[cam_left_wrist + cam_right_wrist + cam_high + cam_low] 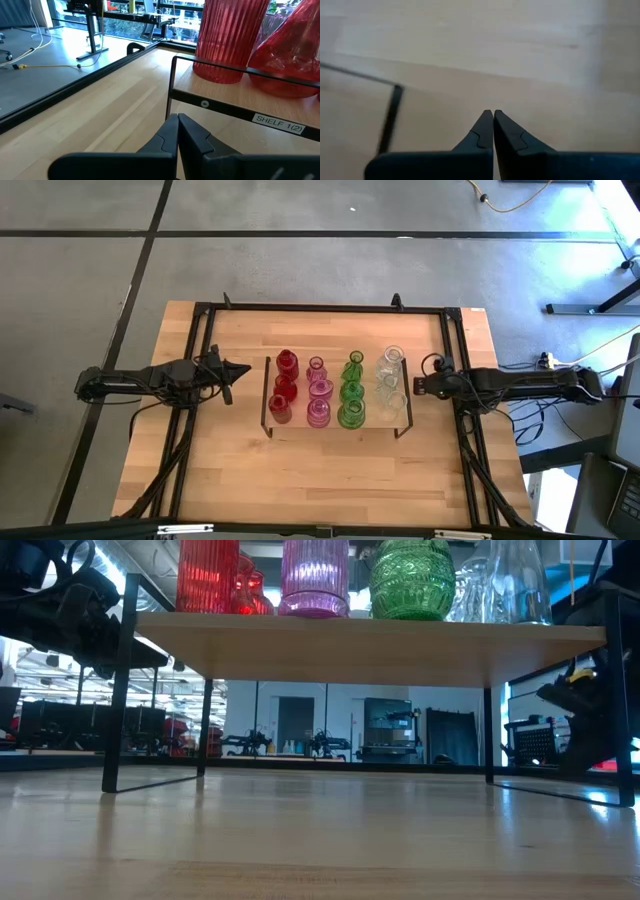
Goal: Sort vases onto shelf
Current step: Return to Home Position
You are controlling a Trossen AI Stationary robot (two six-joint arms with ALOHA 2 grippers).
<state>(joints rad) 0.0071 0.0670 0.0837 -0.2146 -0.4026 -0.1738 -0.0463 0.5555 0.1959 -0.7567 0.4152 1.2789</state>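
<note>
The shelf (335,423), a low light-wood platform on thin black legs, stands at the table's middle. On it stand the vases in four rows: red (285,388), pink (319,395), green (352,392) and clear (391,383). The low view shows their bases on the shelf top (370,635). My left gripper (245,369) is shut, just left of the shelf and level with the red vases (227,40). My right gripper (417,385) is shut, just right of the shelf by the clear vases, tipped down toward the tabletop (493,112).
A black metal frame (330,308) runs around the tabletop's edges. Cables trail from both arm bases toward the near edge. Bare wood lies in front of the shelf (330,470) and behind it (330,335). The shelf edge carries a label (279,125).
</note>
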